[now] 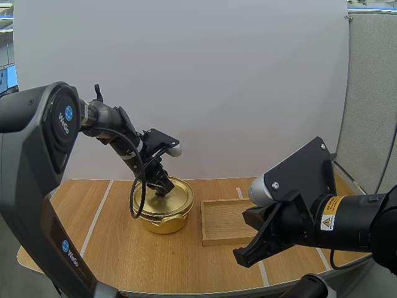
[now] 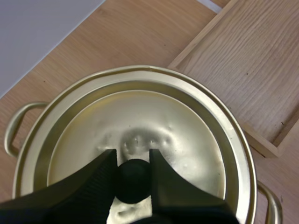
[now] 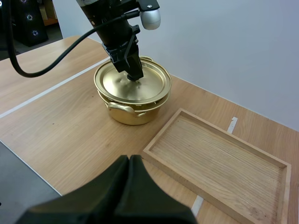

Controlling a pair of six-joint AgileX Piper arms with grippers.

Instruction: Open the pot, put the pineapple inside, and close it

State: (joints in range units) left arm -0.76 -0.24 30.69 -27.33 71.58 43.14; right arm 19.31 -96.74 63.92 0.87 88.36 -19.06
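Left of centre in the high view, the knob (image 2: 133, 182) of the lid (image 1: 181, 197) is pinched by the left gripper (image 1: 163, 186); the right gripper (image 3: 130, 161) is closed.

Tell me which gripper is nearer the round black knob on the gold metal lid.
Left. The left gripper pinches the round black knob; the right gripper hangs shut near the front edge of the table, in front of the shallow wooden tray.

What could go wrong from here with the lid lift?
1. The left jaws pinch the small round knob near their tips; it may slip out as the lid rises.
2. The wooden tray lies close beside the pot; a lid swung low that way might clip its rim.
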